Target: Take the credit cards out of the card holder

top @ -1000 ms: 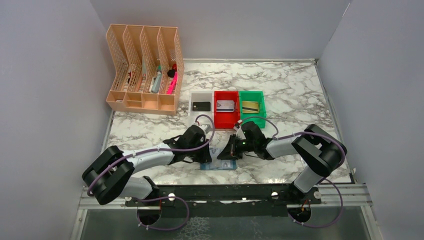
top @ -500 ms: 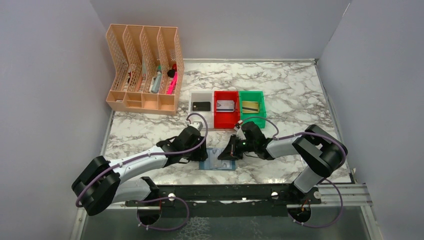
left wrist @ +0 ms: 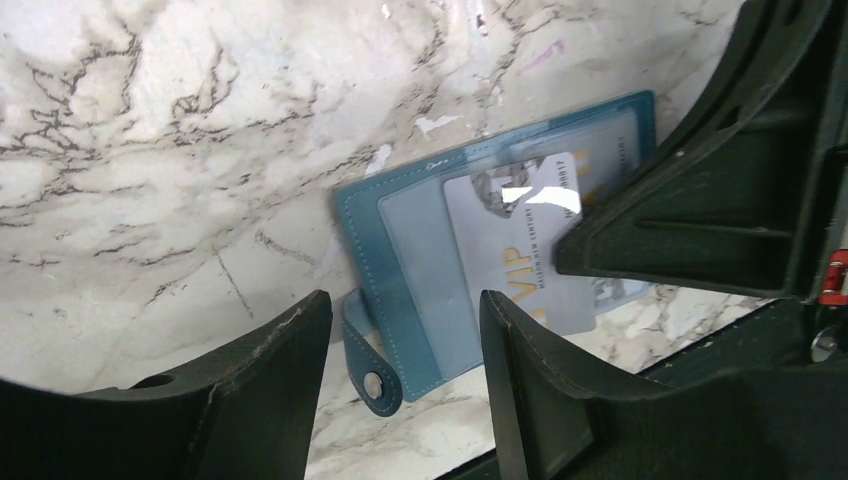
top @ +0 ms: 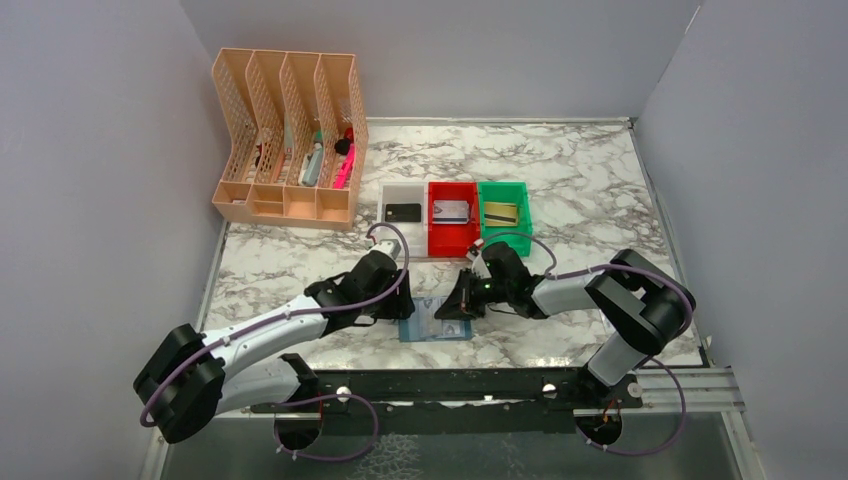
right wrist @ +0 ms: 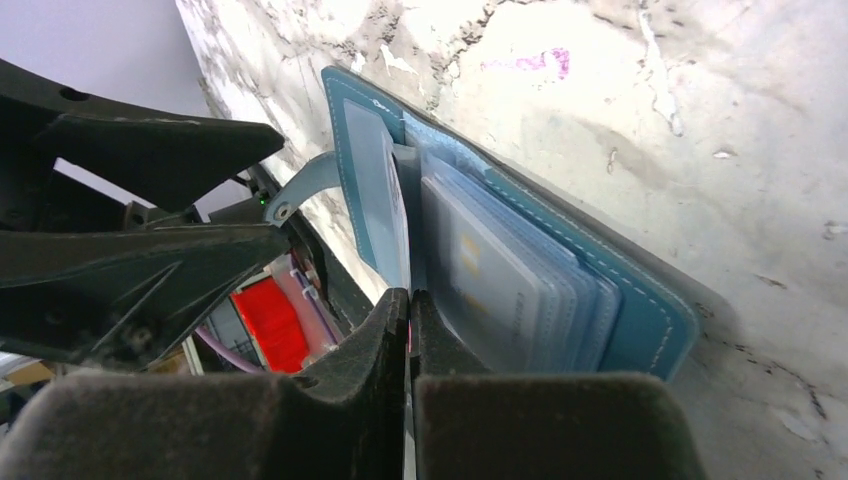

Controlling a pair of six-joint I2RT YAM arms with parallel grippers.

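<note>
The blue card holder [top: 437, 324] lies open on the marble near the table's front edge, its clear pockets up [left wrist: 420, 250] [right wrist: 610, 300]. A silver-grey credit card [left wrist: 505, 240] printed "VIP" sticks partly out of a pocket. My right gripper [top: 453, 306] [right wrist: 408, 293] is shut on this card's thin edge, and its dark finger covers part of the card in the left wrist view. My left gripper [top: 404, 306] [left wrist: 405, 300] hovers open over the holder's left edge and snap strap [left wrist: 372, 375], holding nothing.
Behind the holder stand a white bin [top: 387, 196] with a black card, a red bin [top: 452, 240] with a silver card and a green bin [top: 502, 187] with a gold card. A peach mesh file rack [top: 290, 140] stands back left. The black rail [top: 450, 385] runs along the front edge.
My left gripper has opened and its arm has drawn back to the left, uncovering more of the card holder. The right gripper has stayed shut in place.
</note>
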